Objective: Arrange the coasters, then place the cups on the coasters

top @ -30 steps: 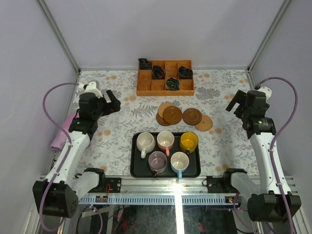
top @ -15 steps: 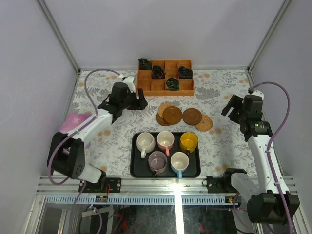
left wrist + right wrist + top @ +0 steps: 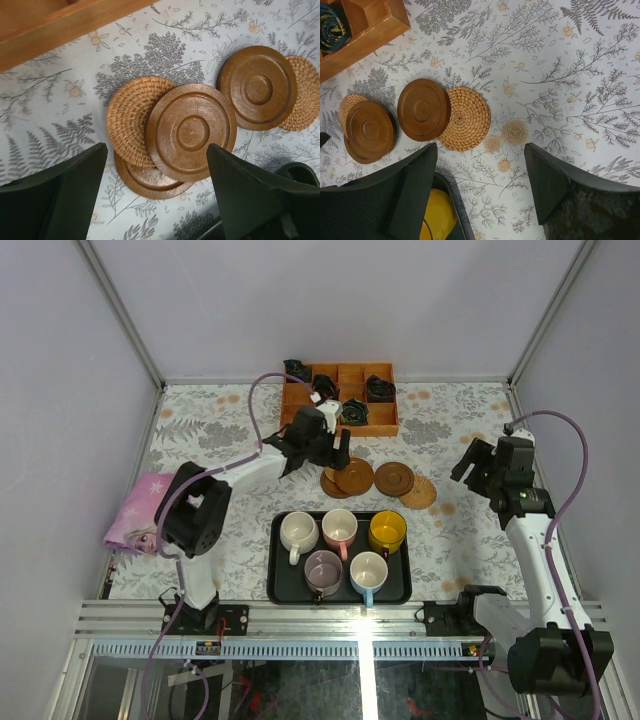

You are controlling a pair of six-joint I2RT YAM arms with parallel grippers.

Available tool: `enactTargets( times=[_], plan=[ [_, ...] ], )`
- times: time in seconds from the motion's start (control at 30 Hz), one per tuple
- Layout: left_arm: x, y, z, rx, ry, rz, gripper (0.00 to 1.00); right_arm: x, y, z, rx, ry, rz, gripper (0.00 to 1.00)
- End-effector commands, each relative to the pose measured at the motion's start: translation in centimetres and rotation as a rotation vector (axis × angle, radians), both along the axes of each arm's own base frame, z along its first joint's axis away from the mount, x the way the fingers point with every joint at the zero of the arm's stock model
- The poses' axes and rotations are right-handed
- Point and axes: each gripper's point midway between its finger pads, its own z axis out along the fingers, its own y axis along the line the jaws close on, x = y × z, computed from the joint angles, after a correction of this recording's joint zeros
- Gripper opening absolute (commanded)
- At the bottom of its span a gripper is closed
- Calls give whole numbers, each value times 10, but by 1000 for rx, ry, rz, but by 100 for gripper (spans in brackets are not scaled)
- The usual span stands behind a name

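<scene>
Top view with 2 wrist views. The 5 coasters lie on the floral worktop [image 3: 230,530], between the orange box [image 3: 340,427] and the black tray [image 3: 276,585].

3 coasters form an overlapping pile: a wooden disc [image 3: 191,132] sits on top, partly covering a woven disc [image 3: 131,120] at its left and a second wooden disc [image 3: 150,181] beneath it. Just beside this pile, a third wooden disc [image 3: 257,87] overlaps the edge of a second woven disc [image 3: 306,92].

The left fingers [image 3: 65,200] are above the pile, spread wide and holding nothing. The right fingers [image 3: 415,190] are over the worktop to the right of the coasters, also spread wide and empty. The outer woven disc and a corner of the tray show between them.

All 5 cups stand upright in the tray, none on a coaster. The far row holds the cream cup [image 3: 298,531], pink cup [image 3: 339,527] and yellow cup [image 3: 387,531]. The near row holds the mauve cup [image 3: 322,569] and light blue cup [image 3: 368,570].

Small dark objects [image 3: 379,388] occupy some cells of the box. A pink cloth [image 3: 135,518] lies at the worktop's left edge.
</scene>
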Motion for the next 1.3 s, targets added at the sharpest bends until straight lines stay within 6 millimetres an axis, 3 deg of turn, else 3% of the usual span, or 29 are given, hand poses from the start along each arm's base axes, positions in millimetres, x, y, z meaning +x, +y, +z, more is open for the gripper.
enactTargets(
  times=[0.0,0.13,0.5,0.63,0.7,0.8,0.93,1.13,1.27],
  plan=[
    [10,-13,-9,92,-35,-20,80,8,0,5,9,-38,-9,77],
    [10,-15,-30,139,-6,-22,73,7,1,1,20,-31,-14,77],
    [9,-10,-64,216,32,-26,55,21,5,1,33,-20,7,77],
    [5,-8,-78,231,63,-20,53,25,5,2,33,-22,12,77],
    [2,-5,-84,243,79,-10,45,26,6,3,35,-23,16,77],
    [1,6,-87,275,79,32,24,26,6,1,35,-22,16,77],
    [-3,25,-86,325,72,85,10,28,7,1,42,-25,22,77],
    [-13,58,-77,328,86,191,0,39,14,0,73,-37,51,76],
    [-15,85,-73,276,119,279,0,51,25,2,111,-48,106,73]
  ],
)
